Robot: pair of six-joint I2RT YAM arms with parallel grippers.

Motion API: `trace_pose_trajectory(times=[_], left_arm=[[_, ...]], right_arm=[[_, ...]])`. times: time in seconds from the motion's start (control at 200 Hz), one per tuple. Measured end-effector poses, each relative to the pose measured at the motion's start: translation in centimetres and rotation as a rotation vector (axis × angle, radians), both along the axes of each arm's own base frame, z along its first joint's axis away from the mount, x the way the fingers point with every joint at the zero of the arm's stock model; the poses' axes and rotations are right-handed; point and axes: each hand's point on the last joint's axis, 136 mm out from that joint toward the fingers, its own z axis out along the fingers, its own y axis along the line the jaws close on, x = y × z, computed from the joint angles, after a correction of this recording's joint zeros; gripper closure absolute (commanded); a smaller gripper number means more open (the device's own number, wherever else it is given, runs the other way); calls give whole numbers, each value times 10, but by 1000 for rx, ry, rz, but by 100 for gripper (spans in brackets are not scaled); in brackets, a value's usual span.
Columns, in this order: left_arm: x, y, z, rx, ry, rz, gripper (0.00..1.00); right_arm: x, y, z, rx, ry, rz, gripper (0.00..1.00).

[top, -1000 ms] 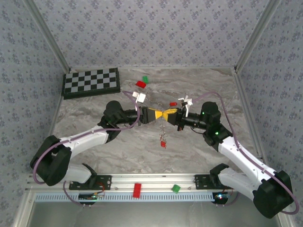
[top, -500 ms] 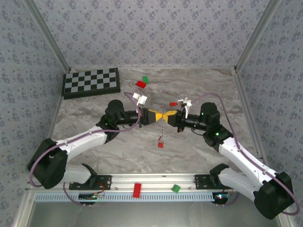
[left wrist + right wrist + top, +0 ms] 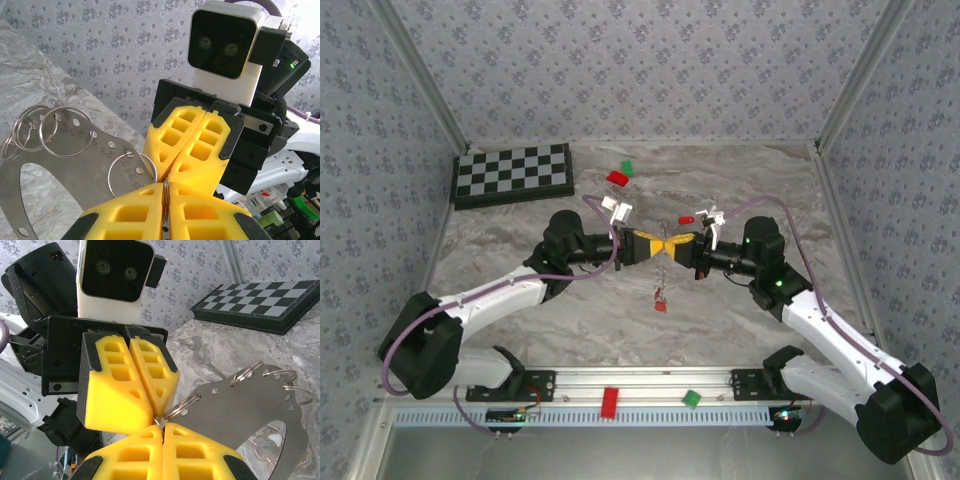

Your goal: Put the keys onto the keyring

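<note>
Keyring point(image 3: 75, 165) first: we see a flat grey band with punched holes, carrying several wire rings, and both grippers hold it by one of those rings. The left gripper point(image 3: 165, 189) has its yellow fingers pressed together on the ring's thin wire. The right gripper point(image 3: 162, 432) pinches the same wire, its fingers likewise closed, so the two sets of fingertips meet nose to nose above the table point(image 3: 750, 180). From the left wrist we find the band to the left of the fingers; from the right wrist, to their right. From above, the keyring trails from the fingertips toward the arm bases, with a hanging key point(image 3: 661, 305), red-headed, at its end; whether that key touches the marble we cannot tell. A loose key point(image 3: 686, 219) lies on the table just beyond the right fingers.
</note>
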Motion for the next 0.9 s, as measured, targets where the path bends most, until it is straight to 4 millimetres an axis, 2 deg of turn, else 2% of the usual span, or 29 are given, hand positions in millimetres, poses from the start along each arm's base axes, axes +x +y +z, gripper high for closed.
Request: trace_pose_trajectory(times=[0.165, 0.29, 0.36, 0.715, 0.75, 0.8, 0.9], left_arm=[[1, -3, -1, -14, 21, -13, 84], [0, -3, -1, -21, 26, -16, 87], [0, -2, -1, -22, 33, -17, 100], [-1, -1, -1, -21, 19, -6, 100], [-1, -1, -1, -17, 15, 1, 100], [-1, 0, -1, -10, 4, 9, 100], [-3, 0, -4, 12, -8, 17, 100]], right_arm=[[0, 0, 1, 1, -3, 0, 100], [0, 0, 1, 2, -4, 0, 100], [0, 0, 1, 2, -4, -1, 100], [0, -1, 2, 3, -6, -4, 100], [0, -1, 2, 3, -6, -4, 96], [0, 0, 2, 4, -4, -4, 83], [0, -1, 2, 7, -3, -11, 68]])
